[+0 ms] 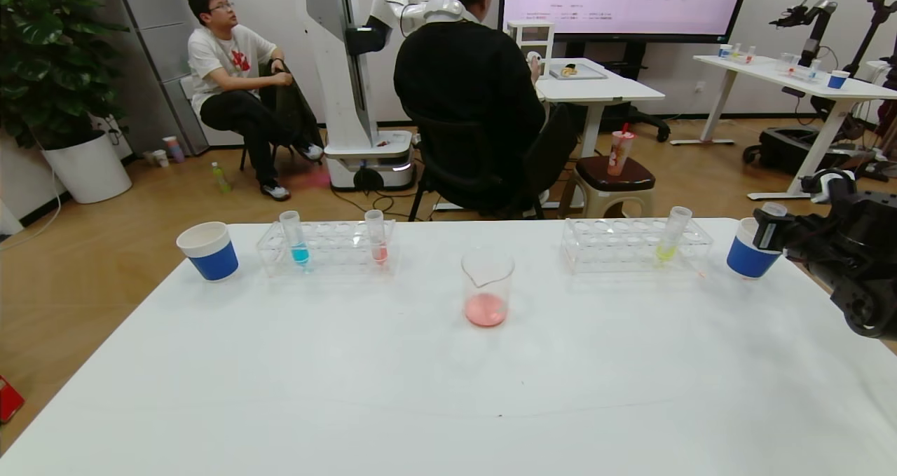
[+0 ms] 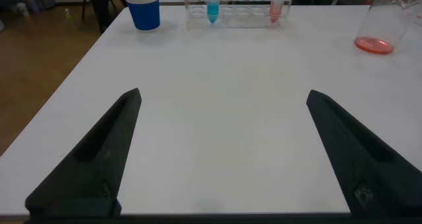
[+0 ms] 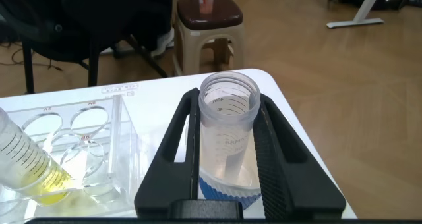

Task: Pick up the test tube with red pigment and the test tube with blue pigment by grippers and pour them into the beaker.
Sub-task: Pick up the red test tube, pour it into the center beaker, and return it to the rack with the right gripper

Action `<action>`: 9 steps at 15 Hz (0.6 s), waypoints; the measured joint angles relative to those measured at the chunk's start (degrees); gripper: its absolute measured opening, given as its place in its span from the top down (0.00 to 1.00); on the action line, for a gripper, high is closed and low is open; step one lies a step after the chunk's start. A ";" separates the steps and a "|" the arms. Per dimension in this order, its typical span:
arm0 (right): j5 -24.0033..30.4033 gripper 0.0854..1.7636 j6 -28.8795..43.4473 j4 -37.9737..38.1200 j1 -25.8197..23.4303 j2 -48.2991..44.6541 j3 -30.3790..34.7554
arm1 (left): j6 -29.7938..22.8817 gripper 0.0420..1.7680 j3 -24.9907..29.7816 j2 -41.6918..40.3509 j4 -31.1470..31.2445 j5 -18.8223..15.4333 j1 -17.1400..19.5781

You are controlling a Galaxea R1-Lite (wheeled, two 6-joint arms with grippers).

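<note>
The beaker (image 1: 487, 287) stands mid-table with a little pink-red liquid in it; it also shows in the left wrist view (image 2: 386, 20). The blue-pigment test tube (image 1: 298, 241) (image 2: 212, 6) stands upright in the left rack (image 1: 329, 260). A tube with pinkish-red liquid (image 1: 377, 241) (image 2: 277, 6) stands in the same rack. My right gripper (image 1: 771, 227) (image 3: 227, 102) is shut on an empty clear test tube (image 3: 227, 128), held with its lower end inside a blue-and-white paper cup (image 1: 746, 259) (image 3: 227, 184). My left gripper (image 2: 223, 93) is open and empty over bare table, well short of the left rack.
The right rack (image 1: 617, 248) (image 3: 86, 138) holds a yellow-green tube (image 1: 669, 241) (image 3: 30, 165). A second blue-and-white cup (image 1: 209, 250) (image 2: 144, 6) stands at the far left. A small red drop lies beside the right rack. People, chairs and tables are beyond the far edge.
</note>
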 joint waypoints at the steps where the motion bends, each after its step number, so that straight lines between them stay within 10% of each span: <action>1: 0.00 0.75 0.02 0.00 -0.05 0.11 0.09 | 0.00 0.01 0.00 0.00 0.02 0.02 0.00; 4: -0.07 0.72 0.02 -0.07 -0.35 0.61 0.17 | 0.00 0.01 0.00 0.00 0.00 0.02 0.00; 8: -0.05 0.04 0.00 -0.22 -0.41 1.01 0.00 | -0.02 0.01 0.00 0.00 0.00 0.05 0.00; 9: -0.05 0.02 -0.02 -0.24 -0.41 1.05 -0.05 | -0.02 0.01 0.00 0.00 0.02 0.05 0.00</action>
